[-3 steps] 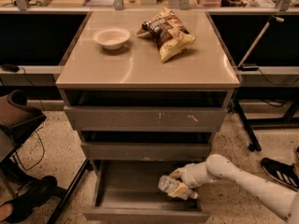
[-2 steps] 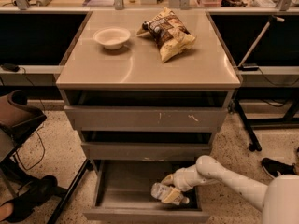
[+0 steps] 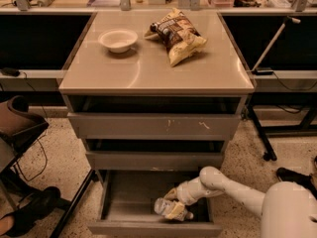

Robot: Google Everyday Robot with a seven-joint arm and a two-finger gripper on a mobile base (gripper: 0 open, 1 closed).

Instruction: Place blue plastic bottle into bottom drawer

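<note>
**A:** Where is the bottle?

**B:** It's inside the open bottom drawer, toward the front right, lying roughly on its side. The pincer is opening around it and reaches in from the right, under the middle drawer. I can't tell whether the bottle rests on the drawer floor or hangs just above it.

**A:** So what could go wrong from here?

**B:** Mostly the release, I'd say. The bottle is round and lying sideways, so if it's let go above the floor it could bounce or roll. It's near the front wall, and that wall would probably stop it, but it might end up wedged there.

**A:** And the plastic?

**B:** It's thin and crinkled, so it will likely spring back once the squeeze ends. That could kick it sideways. It could also cling to a pad and get dragged out when the arm withdraws.

**A:** Any trouble with the arm itself?

**B:** The wrist is close beneath the middle drawer's front. Lifting straight up on the way out could knock that front, or the bottom drawer's right wall. Backing out low and to the right looks safer.

**A:** What about the things on the bench?

**B:** The bowl and bag are well apart from all this, so I see no risk there.
</note>
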